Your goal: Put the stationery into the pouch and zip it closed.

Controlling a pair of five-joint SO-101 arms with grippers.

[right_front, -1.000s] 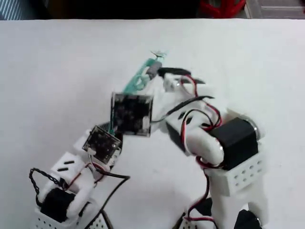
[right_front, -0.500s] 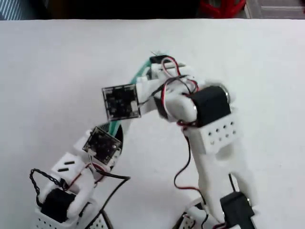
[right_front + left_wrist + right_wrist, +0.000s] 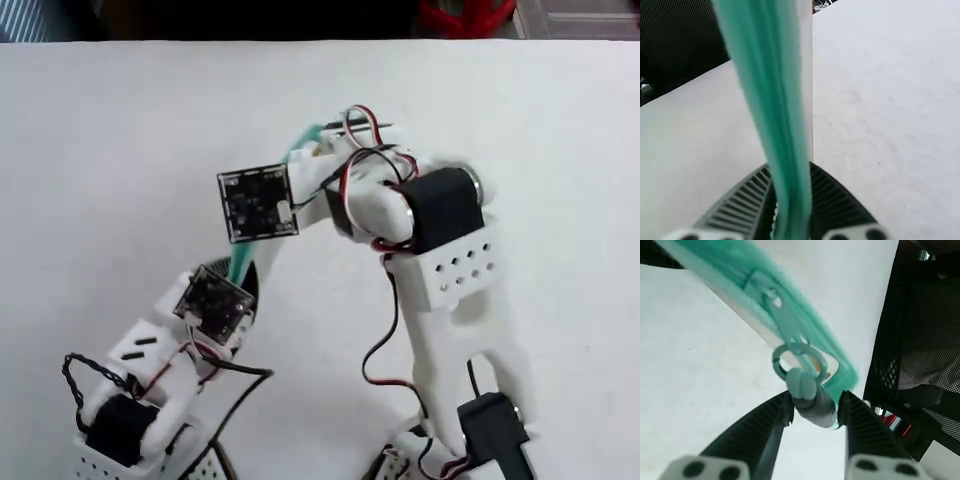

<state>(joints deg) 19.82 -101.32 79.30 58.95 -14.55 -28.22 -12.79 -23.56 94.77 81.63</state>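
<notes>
A slim teal pouch (image 3: 241,264) is held off the white table, running from my left gripper toward the table's far side. In the left wrist view its teal edge (image 3: 775,110) rises straight out of my left gripper (image 3: 790,172), which is shut on it. At the pouch's far end (image 3: 300,135) sits my right gripper (image 3: 815,402). It is shut on the grey-green zipper pull (image 3: 807,395), which hangs by a ring (image 3: 790,360) from the slider (image 3: 762,282). The teal zipper tape (image 3: 815,340) runs along above it.
The white table (image 3: 120,150) stretches wide on both sides of the arms. Beyond its far edge stand a red object (image 3: 465,15) and a black mesh chair (image 3: 925,330). My right arm's body (image 3: 450,260) and wires hang over the pouch's far end.
My right arm swung forward and left over the pouch's far end, and its camera board shifted left and up. The pull and pouch tip are now hidden beneath it. The left arm stayed put.
</notes>
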